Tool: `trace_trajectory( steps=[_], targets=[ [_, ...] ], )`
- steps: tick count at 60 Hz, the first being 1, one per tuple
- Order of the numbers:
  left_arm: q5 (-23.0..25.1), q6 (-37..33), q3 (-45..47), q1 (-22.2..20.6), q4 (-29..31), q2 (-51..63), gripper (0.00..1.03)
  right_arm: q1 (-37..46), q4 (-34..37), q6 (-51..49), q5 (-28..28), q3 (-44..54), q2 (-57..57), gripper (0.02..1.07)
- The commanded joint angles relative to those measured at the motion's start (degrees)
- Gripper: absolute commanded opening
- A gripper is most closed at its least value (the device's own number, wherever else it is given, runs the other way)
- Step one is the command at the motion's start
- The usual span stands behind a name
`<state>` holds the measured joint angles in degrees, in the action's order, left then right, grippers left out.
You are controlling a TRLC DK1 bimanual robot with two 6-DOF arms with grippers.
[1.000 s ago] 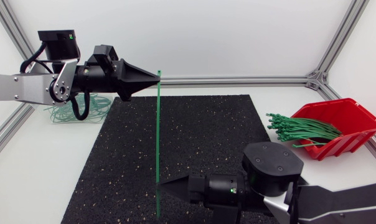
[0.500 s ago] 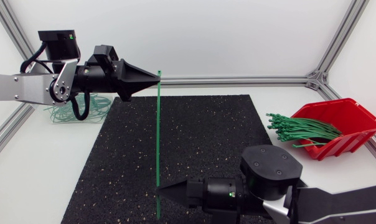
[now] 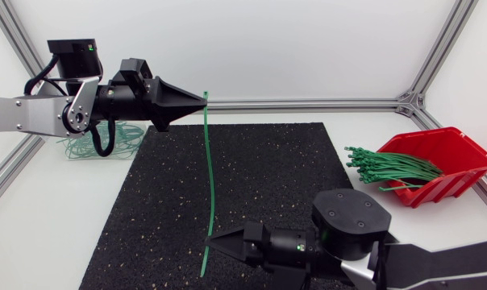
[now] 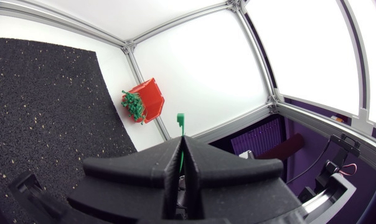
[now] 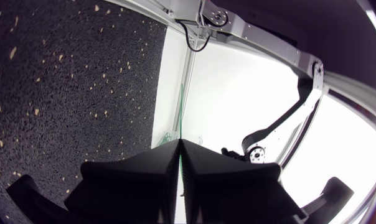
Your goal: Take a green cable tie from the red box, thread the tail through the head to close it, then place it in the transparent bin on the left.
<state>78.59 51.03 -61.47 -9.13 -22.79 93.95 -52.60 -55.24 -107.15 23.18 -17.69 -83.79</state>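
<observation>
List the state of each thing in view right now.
left gripper: shut on cable tie just below its head.
right gripper: shut on cable tie near its tail.
cable tie: unthreaded, slightly bowed, spanning both grippers.
red box: tilted, spare ties spilling from its open front.
looped ties: heaped behind the left arm.

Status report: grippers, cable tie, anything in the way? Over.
Left gripper shut on cable tie near its head; right gripper shut near the tail. Tie slightly bowed, unthreaded. Nothing seen blocking over the mat.
</observation>
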Motion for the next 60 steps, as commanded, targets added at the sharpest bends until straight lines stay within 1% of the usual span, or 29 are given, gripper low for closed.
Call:
trace_trajectory(
  steps=[1, 5, 11, 21, 23, 30, 34, 36, 37, 38, 40, 41, 43, 45, 47, 50, 54, 57, 60],
  targets=[
    [0.3, 0.0, 2.0, 0.2, -0.4, -2.8, 0.04, -1.2, 1.2, 11.2, -2.4, -2.4, 2.1, 0.08],
    [0.1, -0.5, 2.8, 0.8, -0.4, -3.9, 0.04, -1.6, 4.4, 18.4, -3.6, -3.9, 4.4, 0.08],
    [0.0, -1.1, 4.3, 1.6, -0.5, -5.2, 0.04, -2.7, 4.2, 29.5, -5.3, -4.4, 5.7, 0.08],
    [-0.3, -2.0, 6.7, 1.6, -0.5, -7.4, 0.04, -3.3, 5.8, 48.5, -5.3, -3.8, 8.8, 0.08],
    [-0.4, -2.2, 7.2, 1.6, -0.5, -7.7, 0.04, -3.4, 7.3, 49.8, -5.5, -3.8, 9.6, 0.08],
    [-1.0, -2.8, 8.5, 1.0, -0.5, -8.5, 0.04, -5.0, 7.3, 53.3, -8.3, -2.4, 10.8, 0.08],
    [-1.2, -2.8, 8.7, 0.5, -0.5, -8.6, 0.04, -5.3, 7.6, 56.2, -8.3, -1.8, 10.8, 0.08],
    [-1.2, -2.8, 8.9, 0.2, -0.5, -8.8, 0.04, -5.1, 8.3, 60.5, -7.0, -2.1, 11.1, 0.08],
    [-1.4, -2.8, 9.0, 0.2, -0.5, -8.9, 0.04, -4.9, 9.8, 62.7, -5.7, -2.3, 11.7, 0.08],
    [-1.5, -2.8, 9.1, 0.0, -0.5, -9.0, 0.04, -4.5, 12.9, 64.0, -4.7, -2.9, 12.7, 0.08],
    [-1.8, -2.8, 9.3, -0.3, -0.5, -9.2, 0.04, -4.0, 20.2, 66.9, -4.5, -4.7, 14.7, 0.08],
    [-1.9, -2.8, 9.3, -0.4, -0.5, -9.3, 0.04, -3.9, 22.3, 68.6, -4.3, -5.6, 15.3, 0.08],
    [-2.0, -2.8, 9.4, -0.6, -0.5, -9.5, 0.04, -3.7, 25.2, 71.3, -2.2, -6.7, 16.4, 0.08],
    [-2.3, -2.9, 9.5, -0.9, -0.5, -9.7, 0.04, -2.7, 27.6, 70.9, 1.2, -7.0, 18.2, 0.08],
    [-2.5, -3.0, 9.8, -1.1, -0.5, -10.0, 0.04, -1.9, 28.5, 71.6, 1.5, -8.0, 18.1, 0.08],
    [-2.8, -3.3, 10.1, -1.3, -0.5, -10.4, 0.04, -2.1, 32.4, 71.8, 2.0, -9.5, 18.7, 0.08],
    [-3.2, -4.2, 10.8, -1.4, -0.5, -11.1, 0.04, -3.3, 41.4, 72.3, 2.7, -13.2, 19.1, 0.08],
    [-3.6, -5.2, 11.7, -1.5, -0.6, -11.9, 0.04, -4.3, 47.2, 74.7, 3.4, -16.3, 19.1, 0.08],
    [-4.2, -6.4, 12.4, -1.7, -0.6, -12.7, 0.04, -4.3, 50.2, 77.0, 5.2, -18.3, 19.2, 0.08]
  ],
)
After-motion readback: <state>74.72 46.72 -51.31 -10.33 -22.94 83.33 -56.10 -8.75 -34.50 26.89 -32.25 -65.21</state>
